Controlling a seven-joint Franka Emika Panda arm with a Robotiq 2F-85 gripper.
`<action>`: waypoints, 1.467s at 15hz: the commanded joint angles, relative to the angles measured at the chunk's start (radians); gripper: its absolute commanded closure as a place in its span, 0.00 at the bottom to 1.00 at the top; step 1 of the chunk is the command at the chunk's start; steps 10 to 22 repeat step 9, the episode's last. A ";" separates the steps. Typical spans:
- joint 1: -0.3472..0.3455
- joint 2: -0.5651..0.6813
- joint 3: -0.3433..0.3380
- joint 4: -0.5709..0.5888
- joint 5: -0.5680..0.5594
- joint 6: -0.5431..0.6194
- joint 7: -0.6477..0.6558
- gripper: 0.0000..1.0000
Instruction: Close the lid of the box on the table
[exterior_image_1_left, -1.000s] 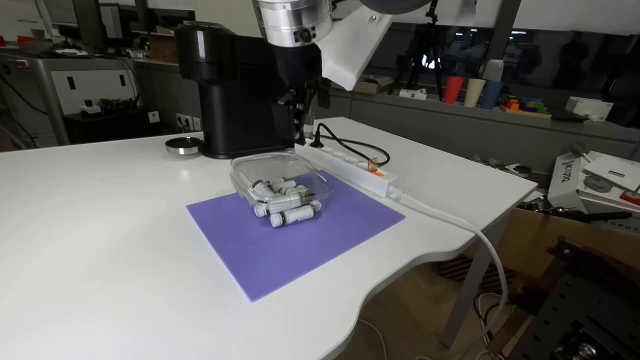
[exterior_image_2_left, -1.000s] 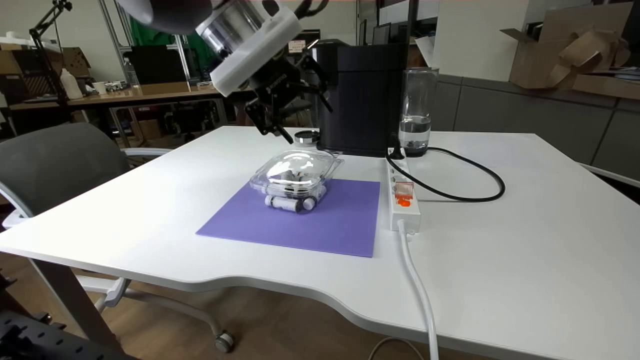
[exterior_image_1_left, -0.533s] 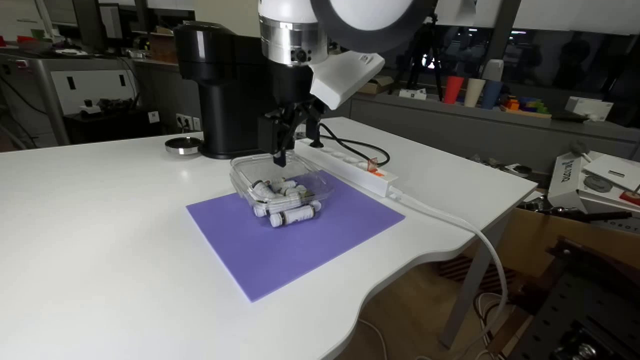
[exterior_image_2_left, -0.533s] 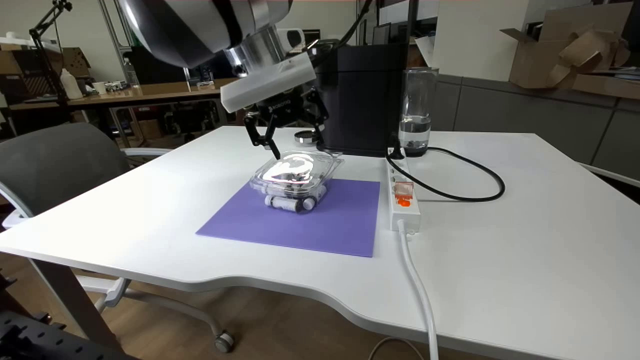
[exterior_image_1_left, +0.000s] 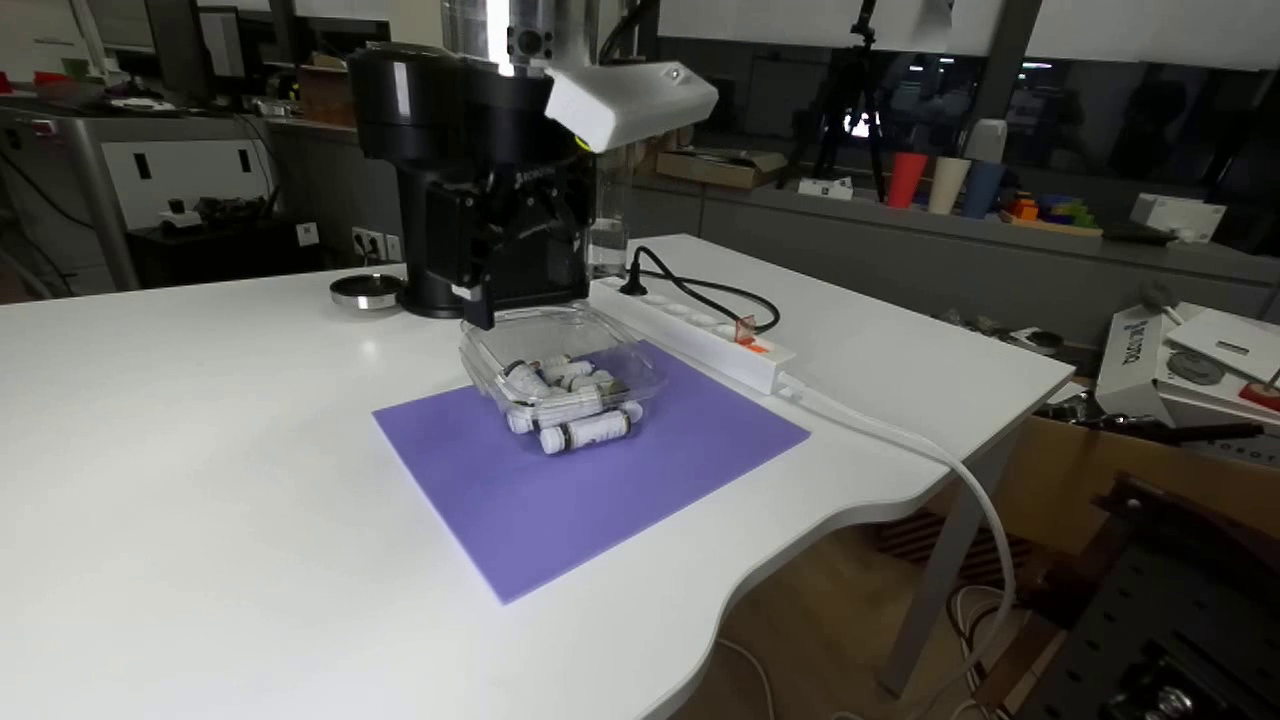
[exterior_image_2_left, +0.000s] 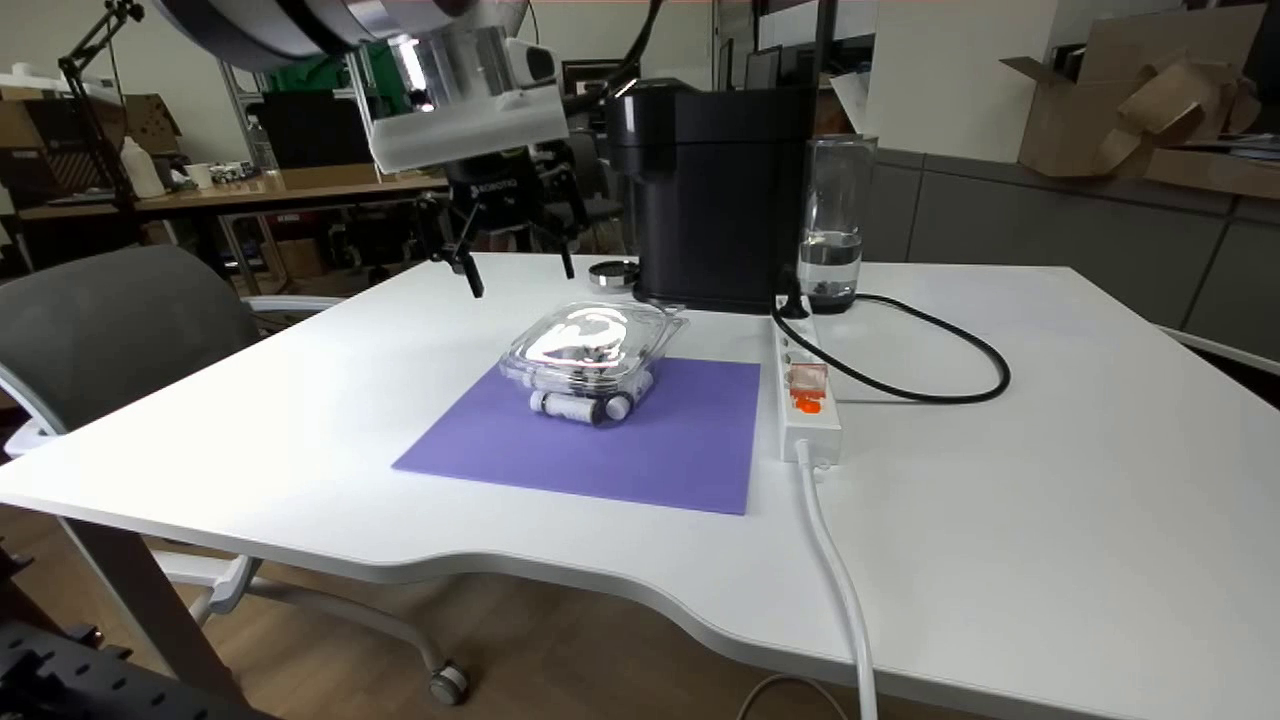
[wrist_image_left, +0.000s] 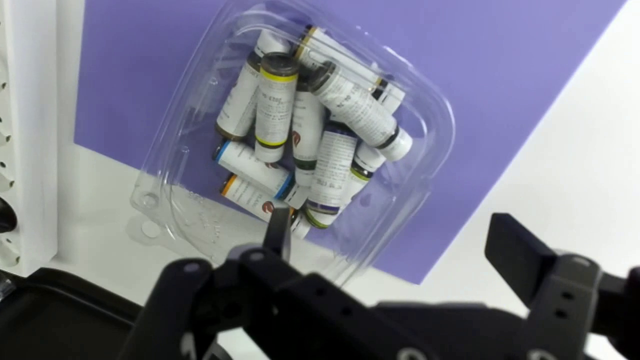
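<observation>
In an exterior view, a black gripper (exterior_image_2_left: 522, 282) is being held above a white table (exterior_image_2_left: 330, 440) near a clear box (exterior_image_2_left: 605, 380), its two fingers (exterior_image_2_left: 470, 278) being spread apart with only air between. A clear lid (exterior_image_2_left: 585, 335) is being seen lying over the box (whether it is latched cannot be told). In an exterior view, a tall black machine (exterior_image_1_left: 410, 110) is being shown behind the gripper. In the wrist view, small labelled vials (wrist_image_left: 308, 125) are being shown through the lid, and the box, partly covered by one fingertip (wrist_image_left: 277, 232), is being supported partly by a purple mat (wrist_image_left: 500, 75).
</observation>
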 joint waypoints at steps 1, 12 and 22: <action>0.068 -0.124 -0.046 -0.023 0.060 -0.123 -0.059 0.00; 0.125 -0.213 -0.090 -0.013 0.085 -0.282 -0.165 0.00; 0.125 -0.213 -0.090 -0.013 0.085 -0.282 -0.165 0.00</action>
